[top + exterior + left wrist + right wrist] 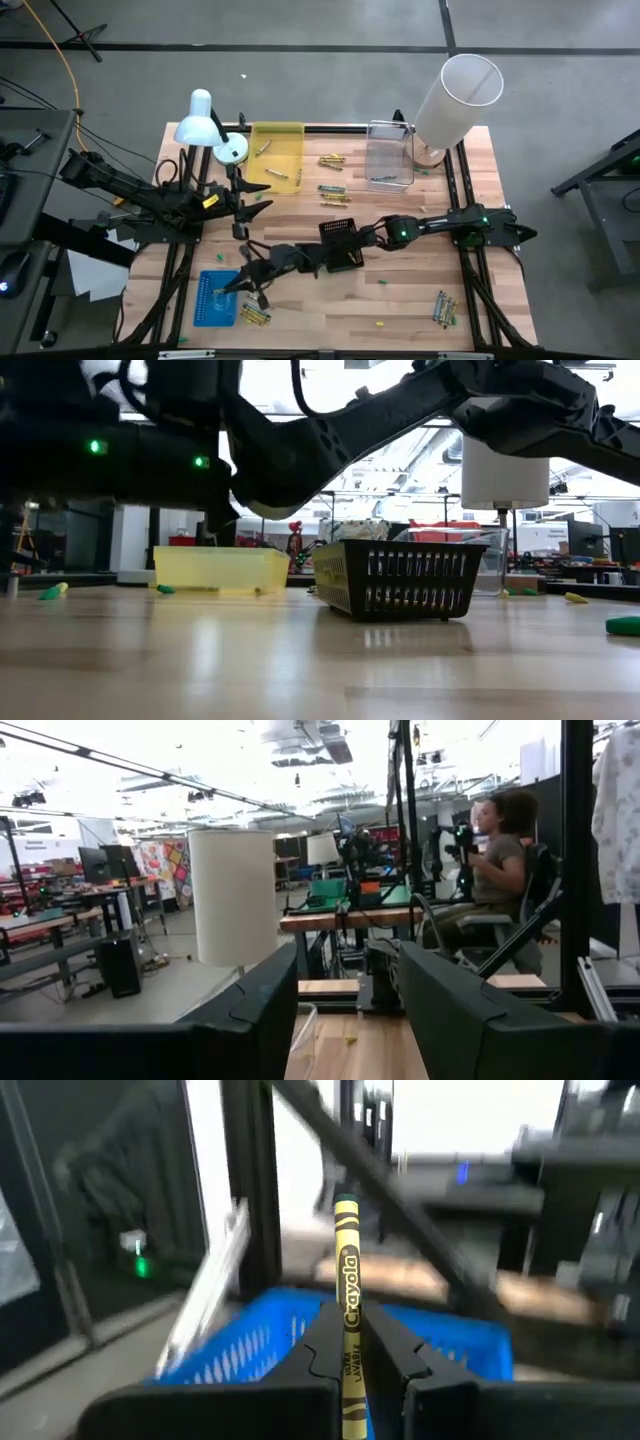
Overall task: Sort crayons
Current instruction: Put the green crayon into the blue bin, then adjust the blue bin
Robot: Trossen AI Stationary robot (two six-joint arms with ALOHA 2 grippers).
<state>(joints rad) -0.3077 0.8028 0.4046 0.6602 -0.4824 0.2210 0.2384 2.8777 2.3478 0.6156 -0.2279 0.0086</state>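
In the right wrist view a yellow crayon (347, 1270) with a printed label sits between the fingers of my right gripper (358, 1342), which is shut on it. Just beyond it is the blue tray (250, 1345). From above, that gripper (247, 283) reaches in from the right to the blue tray (214, 298) at the near left. Loose crayons lie on the table by the yellow tray (333, 160), beside the blue tray (255, 316) and at the near right (445, 306). My left gripper (345, 975) is open and held up at the table's left (255, 207), holding nothing. My right gripper pinches the yellow crayon by its wrapped body (348, 1330) between its two fingers. The fingers lie about level, reaching from the table's right side. The crayon's free end (346, 1208) sticks out past the fingertips, clear of the blue tray behind it.
A black basket (340, 243) stands mid-table under my right arm. A yellow tray (276, 155) and a clear tray (390, 155) stand at the far edge. A white desk lamp (200, 118) and a tall white cylinder (455, 100) stand there too. A person (500, 850) sits beyond the table.
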